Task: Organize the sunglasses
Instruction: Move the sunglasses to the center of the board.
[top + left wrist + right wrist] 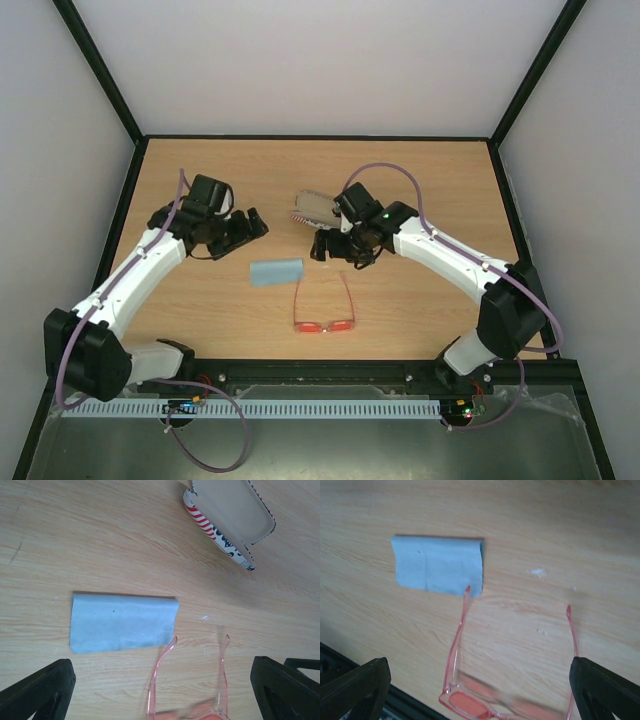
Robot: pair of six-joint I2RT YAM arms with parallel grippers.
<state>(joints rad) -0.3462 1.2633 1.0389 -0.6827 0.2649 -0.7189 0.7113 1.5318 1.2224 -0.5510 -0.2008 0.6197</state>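
The sunglasses [323, 324], with a thin red-orange frame and red lenses, lie on the wooden table with both temple arms unfolded and pointing to the far side. My left gripper [252, 228] hangs open to their far left, holding nothing. In the left wrist view the sunglasses [223, 666] show below and between its fingers [42, 692]. My right gripper [340, 255] is open above the tips of the temple arms, empty. The right wrist view has the sunglasses [457, 650] between its wide-apart fingers [605, 690], apart from both.
A folded light-blue cloth [276, 272] lies just left of the temple tips. A flag-patterned case [312, 207] lies open at the far side beside the right wrist; its pale lining [232, 510] faces up. A black rail [320, 372] runs along the near table edge.
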